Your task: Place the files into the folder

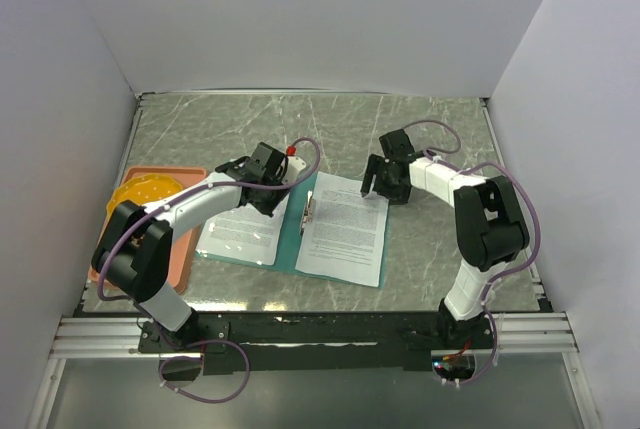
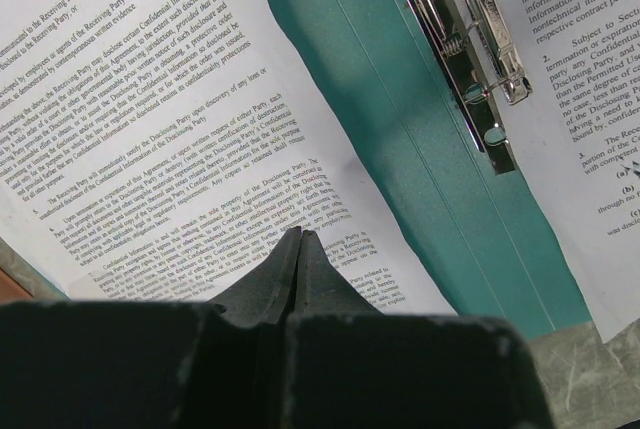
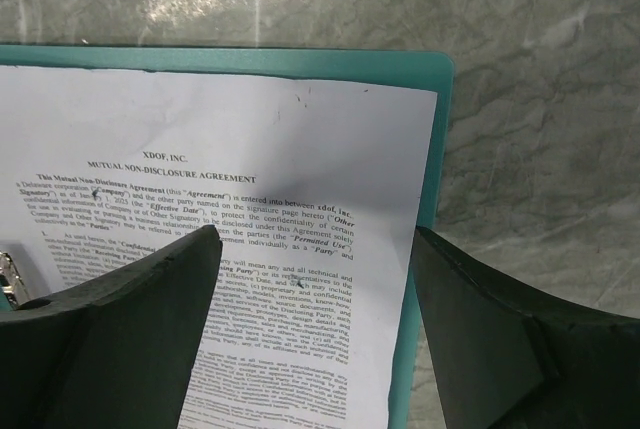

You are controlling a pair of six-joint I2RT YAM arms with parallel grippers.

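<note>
Reading off the right sheet (image 3: 230, 179) in the right wrist view: "XDOF, INC.", then "MUTUAL NON-DISCLOSURE AGREEMENT", w/ bold terms like "Agreement", "Company", "Effective Date", "Party". Left wrist view shows the left sheet (image 2: 150, 119) in dense small print; "Confidential Information", "Receiving Party" and "Disclosing Party" recur, rest too fine to read.

Count: 2 sheets, 1 folder (image 1: 296, 234), 1 clip (image 2: 470, 39), 1 orange tray (image 1: 182, 249) w/ a yellow item (image 1: 140, 192) in it, 2 arms.

Folder lies open on the bench (image 1: 420, 129), one sheet on each half; right sheet's near corner overhangs the folder edge onto the bench. Left sheet sits on the left cover, partly under the left arm.

Left hand (image 2: 300, 237): tips together, pressed shut, just at the left sheet's surface; can't tell if it pinches paper. Right hand (image 3: 315, 259): spread wide, above the right sheet's top edge, holding nothing.

Only the left wrist view shows the metal clip in detail, at the teal spine, betw. the sheets. Only the right wrist view gives the title and the folder's corner (image 3: 440, 64). Only the top view shows more than a bit of the tray, left of the folder.
</note>
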